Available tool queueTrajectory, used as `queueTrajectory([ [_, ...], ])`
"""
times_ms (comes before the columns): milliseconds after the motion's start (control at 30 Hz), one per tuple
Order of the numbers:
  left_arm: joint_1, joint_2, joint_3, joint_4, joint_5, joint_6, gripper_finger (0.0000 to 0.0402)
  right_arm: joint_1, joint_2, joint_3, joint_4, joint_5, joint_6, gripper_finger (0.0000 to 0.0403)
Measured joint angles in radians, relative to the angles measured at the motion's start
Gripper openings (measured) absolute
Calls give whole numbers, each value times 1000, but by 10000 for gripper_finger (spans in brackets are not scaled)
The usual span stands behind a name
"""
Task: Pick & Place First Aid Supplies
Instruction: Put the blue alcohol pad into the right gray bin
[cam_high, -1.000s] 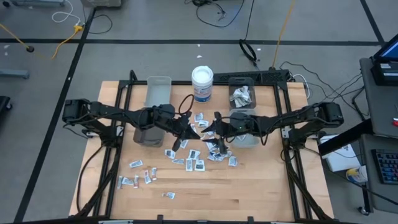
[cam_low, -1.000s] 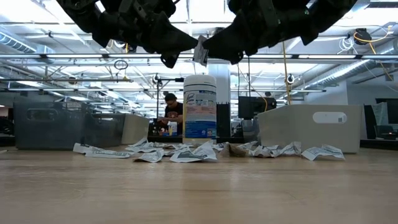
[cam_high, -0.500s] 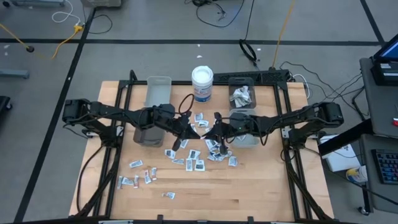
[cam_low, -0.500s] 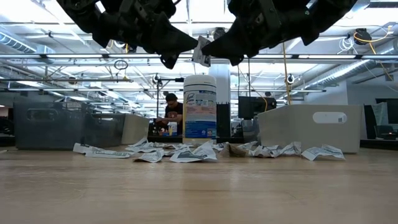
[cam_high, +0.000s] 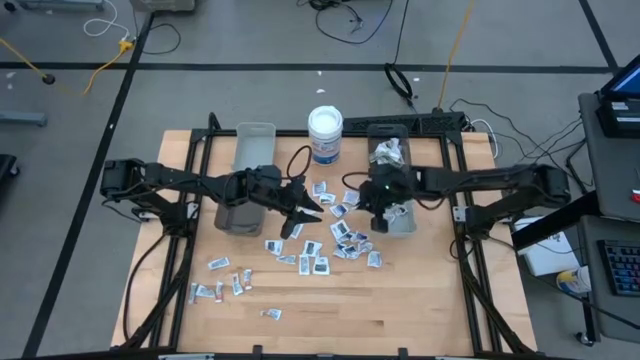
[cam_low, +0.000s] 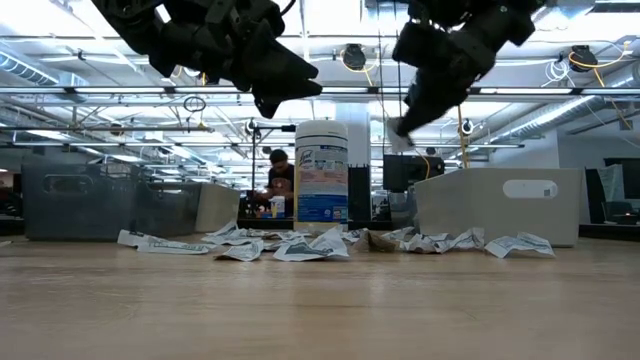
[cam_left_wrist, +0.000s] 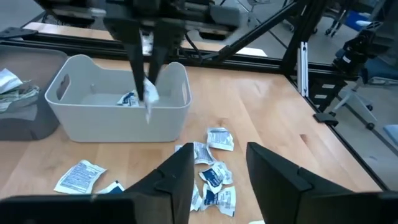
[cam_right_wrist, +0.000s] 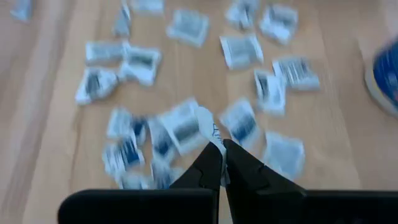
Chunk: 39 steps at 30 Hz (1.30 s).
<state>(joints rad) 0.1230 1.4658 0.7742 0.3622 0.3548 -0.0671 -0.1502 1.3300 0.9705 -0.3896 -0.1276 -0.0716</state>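
Observation:
My right gripper (cam_high: 379, 212) hangs above the white bin (cam_high: 402, 224) at the table's right middle, shut on a small white packet (cam_left_wrist: 149, 94) with blue print. My left gripper (cam_high: 309, 208) stands open in the air near the table's middle, nothing between its fingers (cam_left_wrist: 180, 171). Many first aid packets (cam_high: 322, 250) lie flat on the wood between the arms, and several more (cam_high: 226, 280) lie toward the near left. In the low view both grippers (cam_low: 290, 92) (cam_low: 400, 128) are well above the tabletop. My right gripper pinches the packet by its upper part (cam_left_wrist: 147, 87) between its two fingers (cam_left_wrist: 135, 59). The fingers come from above and point down. The packet (cam_right_wrist: 206, 123) hangs below the fingertips, clear of the table and above the white bin's rim.
A white round tub (cam_high: 325, 133) with a blue label stands at the far middle. A clear bin (cam_high: 388, 150) holding packets sits at the far right, a clear bin (cam_high: 254, 146) at the far left, and a grey bin (cam_high: 237, 216) under the left arm.
The packet that hung between both grippers is now in my right gripper alone. My right gripper has swung toward the table's right edge and down a little, carrying it over the white bin. My left gripper has let go and opened, staying nearly in place.

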Motion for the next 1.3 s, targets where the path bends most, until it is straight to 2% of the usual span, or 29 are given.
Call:
queueTrajectory([
  [200, -1, 0, 0, 0, 1, -15, 164, -67, 22, 130, -373, 0, -48, 1],
  [367, -2, 0, 0, 0, 2, -17, 165, -122, 29, 176, -581, 0, -86, 0],
  [533, -2, 0, 0, 1, 2, -17, 166, -161, 31, 180, -674, -3, -106, 0],
  [700, -2, 0, 0, 10, 2, -15, 166, -164, 39, 157, -641, -3, -106, 0],
  [833, -3, 0, 0, 6, 2, -16, 166, -157, 41, 63, -565, 5, -106, 1],
  [933, -3, 0, 0, 6, 2, -16, 166, -156, 39, 2, -511, 54, -97, 9],
  [1133, -6, 0, 0, 6, 2, -16, 166, -156, 40, -66, -445, 75, -78, 42],
  [1300, -7, 0, 0, 3, 2, -14, 166, -156, 40, -70, -433, 78, -72, 98],
])
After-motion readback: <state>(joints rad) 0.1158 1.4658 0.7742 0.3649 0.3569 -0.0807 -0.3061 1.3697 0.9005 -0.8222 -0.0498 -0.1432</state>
